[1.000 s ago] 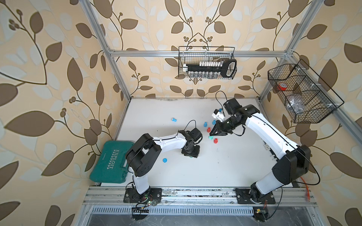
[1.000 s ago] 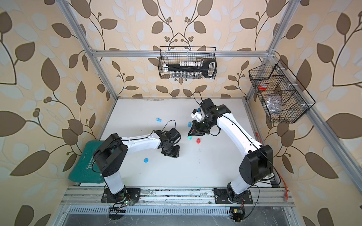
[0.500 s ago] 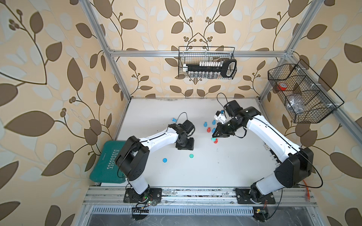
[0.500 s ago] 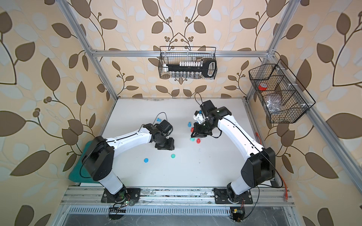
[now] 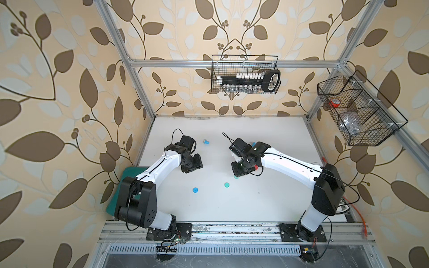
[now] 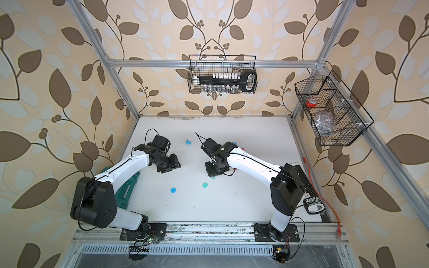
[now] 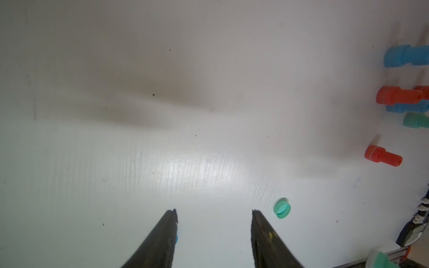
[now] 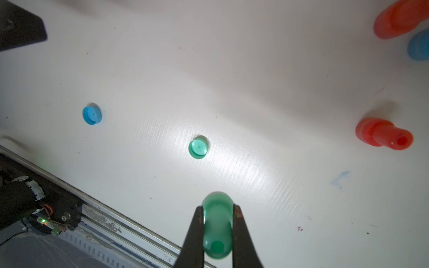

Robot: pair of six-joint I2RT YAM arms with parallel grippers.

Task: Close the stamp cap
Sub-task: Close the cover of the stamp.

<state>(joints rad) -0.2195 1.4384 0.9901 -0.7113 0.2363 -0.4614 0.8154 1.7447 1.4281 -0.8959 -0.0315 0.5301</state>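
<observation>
No writing, label or number can be read anywhere.

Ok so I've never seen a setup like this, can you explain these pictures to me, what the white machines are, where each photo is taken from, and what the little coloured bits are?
Two white robot arms, the left arm and the right arm, stand at a white table. Both top views look down from overhead; each wrist view is a camera riding on one arm. The small coloured pieces are stamps and loose caps: a green cap, a blue cap, a red stamp. The right fingers pinch a green stamp; the left fingers are apart and hold nothing.
</observation>
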